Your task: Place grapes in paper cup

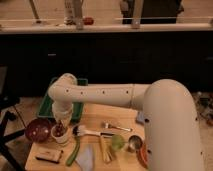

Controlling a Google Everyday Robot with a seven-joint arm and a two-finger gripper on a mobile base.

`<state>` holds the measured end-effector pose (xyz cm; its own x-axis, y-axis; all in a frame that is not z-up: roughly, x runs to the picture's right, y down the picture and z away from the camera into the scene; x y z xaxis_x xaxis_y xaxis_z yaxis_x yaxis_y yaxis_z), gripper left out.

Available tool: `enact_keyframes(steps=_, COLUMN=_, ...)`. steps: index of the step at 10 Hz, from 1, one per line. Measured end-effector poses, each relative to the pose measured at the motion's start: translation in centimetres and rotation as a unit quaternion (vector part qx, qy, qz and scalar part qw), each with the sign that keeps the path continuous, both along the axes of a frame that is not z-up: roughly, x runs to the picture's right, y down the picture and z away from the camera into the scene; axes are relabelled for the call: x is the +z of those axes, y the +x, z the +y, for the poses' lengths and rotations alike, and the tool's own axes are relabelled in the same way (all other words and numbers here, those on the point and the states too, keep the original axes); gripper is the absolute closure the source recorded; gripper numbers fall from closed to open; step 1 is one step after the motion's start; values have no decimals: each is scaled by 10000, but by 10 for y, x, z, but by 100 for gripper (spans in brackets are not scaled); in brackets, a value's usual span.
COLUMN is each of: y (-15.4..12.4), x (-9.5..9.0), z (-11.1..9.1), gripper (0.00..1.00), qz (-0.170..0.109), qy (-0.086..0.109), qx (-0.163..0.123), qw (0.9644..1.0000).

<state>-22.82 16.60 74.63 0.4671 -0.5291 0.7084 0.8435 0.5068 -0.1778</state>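
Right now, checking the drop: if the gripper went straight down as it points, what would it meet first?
The gripper hangs over the paper cup; going down it would likely meet the grapes at its mouth first, though depth is unclear.

arm [110, 95]: showing a smooth, faintly glossy cream shell
paper cup [61, 138]: looking white and matt
claw [60, 128]: hanging dark and matt at the paper cup's mouth
desk [95, 117]: showing pale matt wood
metal cup [134, 144]: gleaming
bowl [39, 131]: shining maroon
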Motion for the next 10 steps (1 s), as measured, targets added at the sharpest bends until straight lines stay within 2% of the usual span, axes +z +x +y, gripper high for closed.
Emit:
enact_keyframes(steps=3, y=1, x=0, z=0, gripper=96, qz=-10, qy=-11, qx=-12, qw=10000)
enact_keyframes(steps=10, y=-16, x=-1, z=1, gripper=96, qz=-86, qy=-77, qx=-253, qw=9996)
